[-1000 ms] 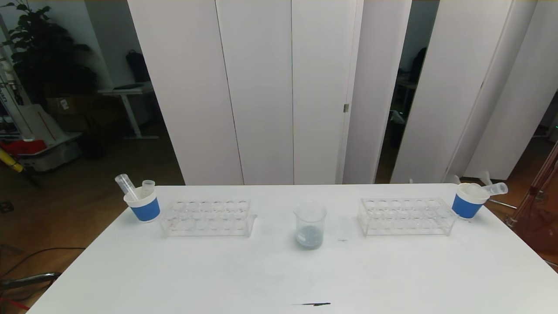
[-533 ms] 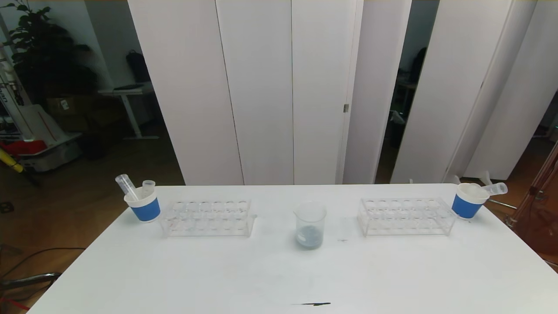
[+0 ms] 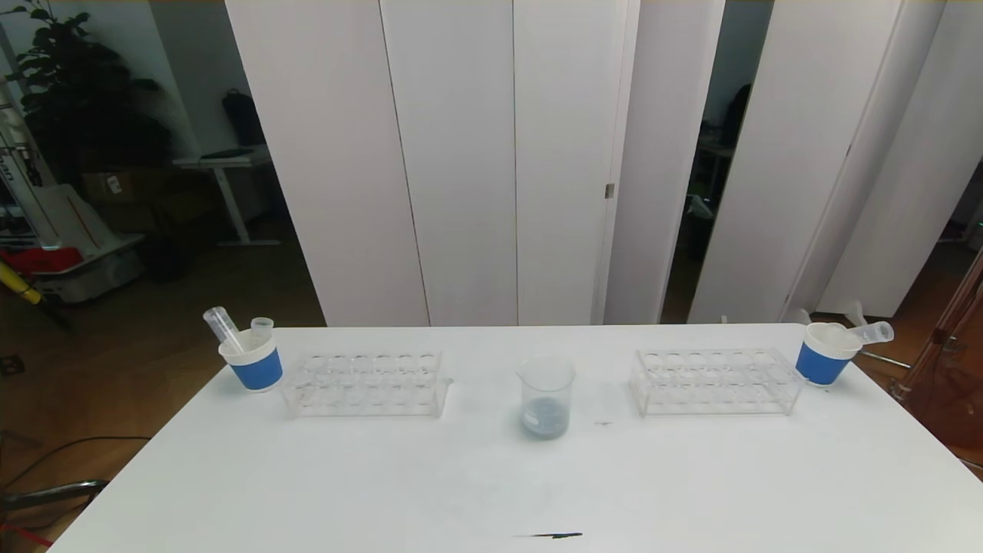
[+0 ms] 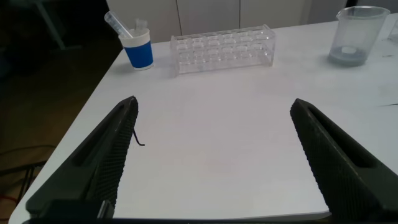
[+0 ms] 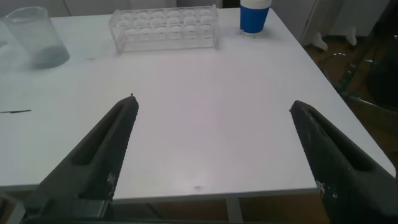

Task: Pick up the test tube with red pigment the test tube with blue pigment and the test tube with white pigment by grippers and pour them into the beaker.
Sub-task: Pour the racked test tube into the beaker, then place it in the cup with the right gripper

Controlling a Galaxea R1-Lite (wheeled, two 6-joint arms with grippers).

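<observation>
The beaker (image 3: 546,397) is seen upright near the middle of the white surface (image 3: 491,484), with a shallow layer of grey-blue liquid at its bottom. To the beaker's left a clear rack (image 3: 365,382) is placed, and beyond that rack a blue-banded cup (image 3: 252,361) is set, in which two clear tubes (image 3: 223,328) are leaned; no colour can be made out in them. To the beaker's right a second clear rack (image 3: 714,381) is found, with another blue-banded cup (image 3: 825,355) past it at the far right corner, a clear tube (image 3: 872,332) resting across its rim. A short dark mark (image 3: 551,535) is seen on the surface in front of the beaker.

The left gripper (image 4: 214,155) is held low over the near edge, well short of the beaker, its jaws spread wide apart with nothing between them. The right gripper (image 5: 214,155) is held likewise on the beaker's other side, jaws wide apart around nothing.
</observation>
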